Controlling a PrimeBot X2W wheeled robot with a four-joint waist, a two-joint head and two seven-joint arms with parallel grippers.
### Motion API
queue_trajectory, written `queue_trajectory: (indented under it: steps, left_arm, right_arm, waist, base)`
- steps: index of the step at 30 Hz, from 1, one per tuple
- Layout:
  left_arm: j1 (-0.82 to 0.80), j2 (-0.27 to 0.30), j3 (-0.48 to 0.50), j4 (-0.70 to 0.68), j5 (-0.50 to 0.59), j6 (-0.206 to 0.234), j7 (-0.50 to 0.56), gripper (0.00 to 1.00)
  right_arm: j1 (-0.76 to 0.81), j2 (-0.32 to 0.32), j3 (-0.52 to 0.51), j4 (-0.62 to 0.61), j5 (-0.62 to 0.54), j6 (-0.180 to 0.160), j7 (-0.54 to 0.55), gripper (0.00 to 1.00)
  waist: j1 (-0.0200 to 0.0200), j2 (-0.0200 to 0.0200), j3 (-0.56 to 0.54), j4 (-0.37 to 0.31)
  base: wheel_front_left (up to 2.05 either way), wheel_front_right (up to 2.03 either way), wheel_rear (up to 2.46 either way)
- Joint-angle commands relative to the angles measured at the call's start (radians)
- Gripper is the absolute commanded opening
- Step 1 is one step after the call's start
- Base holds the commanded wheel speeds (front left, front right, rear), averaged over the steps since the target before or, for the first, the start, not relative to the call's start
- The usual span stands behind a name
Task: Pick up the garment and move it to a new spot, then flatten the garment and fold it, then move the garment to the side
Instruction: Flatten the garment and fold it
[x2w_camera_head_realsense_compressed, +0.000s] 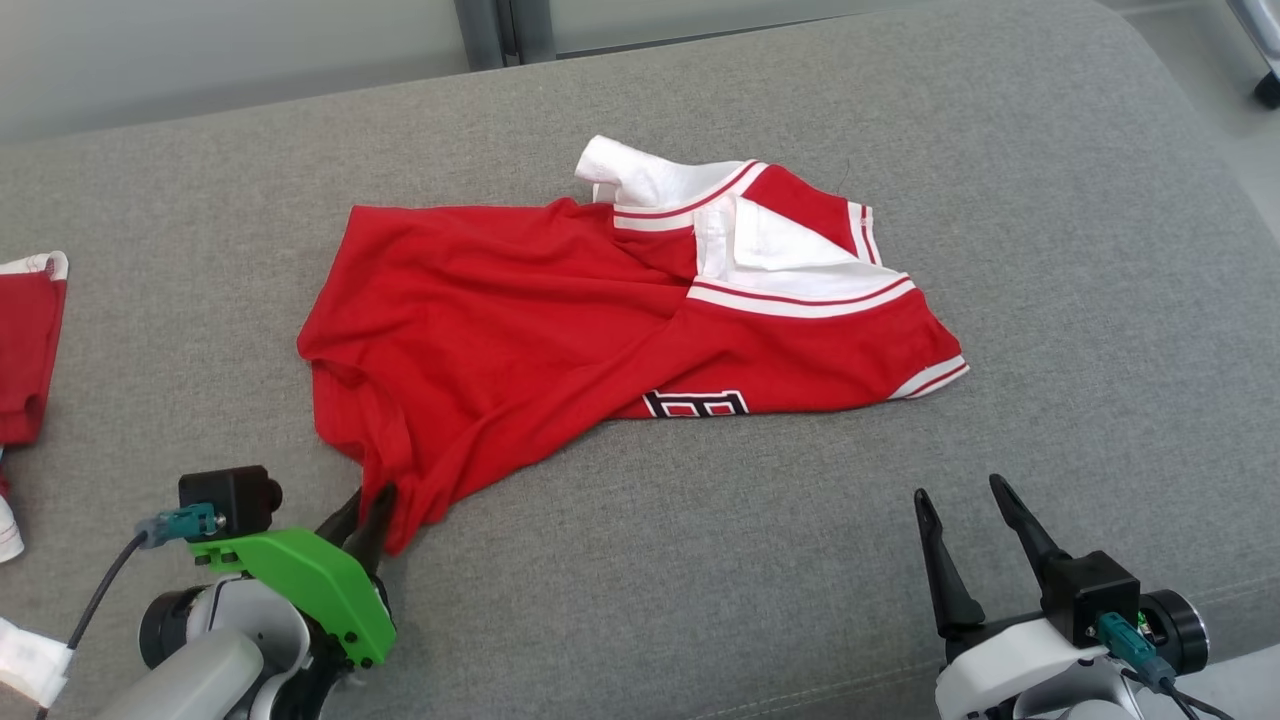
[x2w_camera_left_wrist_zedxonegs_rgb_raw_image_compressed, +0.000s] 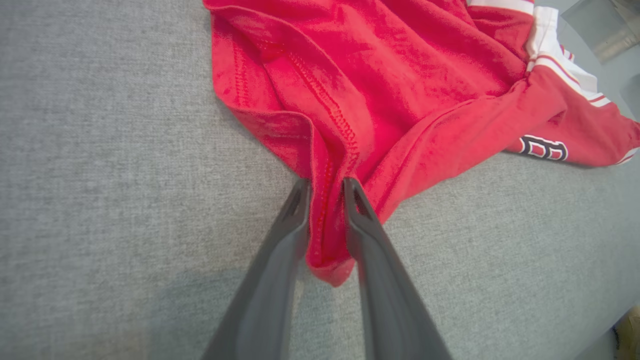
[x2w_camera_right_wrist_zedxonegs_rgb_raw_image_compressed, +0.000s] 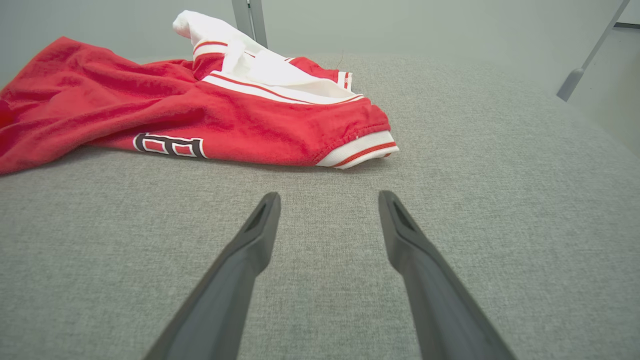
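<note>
Hem of garment inside left pincer, open cushion around.

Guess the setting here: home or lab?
Probably a lab or test room: grey upholstered cushion as worktop, red jersey laid out, bare metal post against a plain wall.

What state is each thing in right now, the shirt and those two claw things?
red jersey: crumpled, not yet flattened, lying on the grey cushion.
left gripper: closing on the jersey's near hem corner.
right gripper: open, empty, apart from the jersey.
second red cloth: lying at the cushion's left, partly out of frame.
</note>
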Motion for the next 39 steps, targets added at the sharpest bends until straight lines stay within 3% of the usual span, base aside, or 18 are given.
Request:
queue_trajectory:
  steps: [1,7,17,18,19,20,21,25,32,39]
  left_arm:
    - [0.016,0.013,0.007,-0.001,-0.011,0.007,-0.007,0.00]
    - [0.080,0.019,0.024,-0.001,-0.055,0.020,-0.015,0.00]
    - [0.133,-0.024,0.082,0.070,-0.113,0.016,-0.095,0.01]
    - [0.136,-0.024,0.087,0.075,-0.113,0.017,-0.103,0.22]
    - [0.140,-0.024,0.091,0.080,-0.114,0.017,-0.110,0.36]
    - [0.146,-0.027,0.095,0.082,-0.116,0.019,-0.118,0.89]
    - [0.154,-0.030,0.100,0.084,-0.120,0.023,-0.126,1.00]
    - [0.187,-0.029,0.119,0.080,-0.120,0.041,-0.154,1.00]
    - [0.224,0.007,0.208,-0.004,-0.008,0.144,-0.192,1.00]
    - [0.120,-0.003,0.165,-0.185,0.093,0.159,-0.152,1.00]
  right_arm:
    - [0.008,-0.002,-0.003,0.001,-0.011,-0.001,-0.003,1.00]
    - [0.026,-0.002,-0.012,-0.002,-0.011,-0.001,-0.003,1.00]
    - [0.017,-0.002,-0.011,0.000,-0.029,-0.001,-0.003,1.00]
    - [0.019,-0.002,-0.012,0.000,-0.030,-0.001,-0.003,1.00]
    - [0.021,-0.002,-0.013,0.000,-0.032,-0.001,-0.003,1.00]
    - [0.025,-0.002,-0.014,0.000,-0.033,-0.001,-0.003,1.00]
    - [0.029,-0.002,-0.014,0.000,-0.034,-0.001,-0.003,1.00]
    - [0.036,-0.002,-0.014,0.000,-0.035,-0.001,-0.003,1.00]
    - [0.023,-0.002,-0.007,-0.012,-0.042,-0.001,-0.003,1.00]
    - [-0.001,-0.002,0.005,-0.021,-0.040,-0.001,-0.003,1.00]
  waist:
    - [0.0000,0.0000,-0.001,0.000]
    - [0.0000,0.0000,-0.007,0.015]
    - [0.0000,0.0000,-0.021,0.061]
    - [0.0000,0.0000,-0.023,0.064]
    - [0.0000,0.0000,-0.026,0.066]
    - [0.0000,0.0000,-0.030,0.069]
    - [0.0000,0.0000,-0.034,0.071]
    - [0.0000,0.0000,-0.048,0.079]
    - [0.0000,0.0000,-0.056,0.076]
    - [0.0000,0.0000,-0.029,0.042]
  base:
    - [0.00,0.00,0.00]
    - [0.00,0.00,0.00]
    - [0.00,0.00,0.00]
    - [0.00,0.00,0.00]
    - [0.00,0.00,0.00]
    - [0.00,0.00,0.00]
    - [0.00,0.00,0.00]
    - [0.00,0.00,0.00]
    - [0.00,0.00,0.00]
    - [0.00,0.00,0.00]
